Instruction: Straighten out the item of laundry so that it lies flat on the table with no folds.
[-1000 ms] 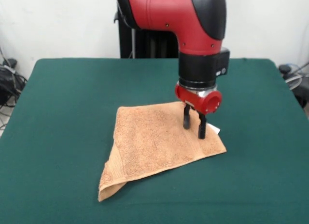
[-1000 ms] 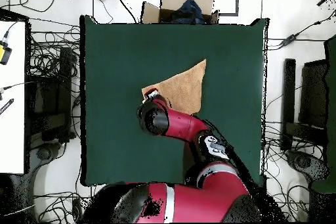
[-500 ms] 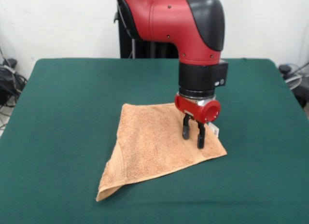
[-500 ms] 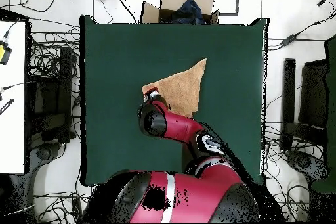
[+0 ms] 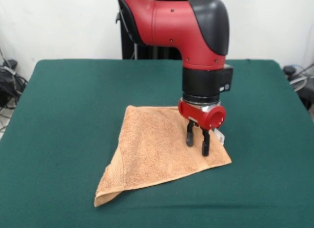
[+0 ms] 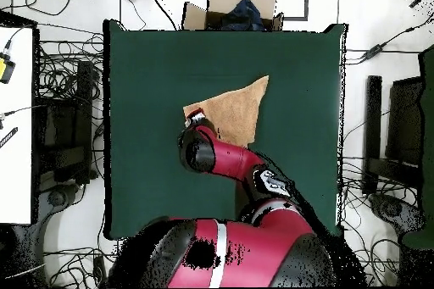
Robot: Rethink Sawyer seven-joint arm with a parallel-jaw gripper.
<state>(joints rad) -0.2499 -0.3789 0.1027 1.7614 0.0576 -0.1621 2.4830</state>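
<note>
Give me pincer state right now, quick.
Pincer: open, fingers apart and pointing down at the towel near its right corner; holding nothing that shows.

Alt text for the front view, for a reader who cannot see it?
An orange-tan towel, spread in an uneven four-sided shape with one corner turned under, lies on a dark green table. The red arm's end effector stands over the towel's right corner, its fingers slightly apart.

Dark green table (image 5: 73, 105), we log one orange-tan towel (image 5: 147, 149) on it, uneven and four-sided, with a corner turned under
</note>
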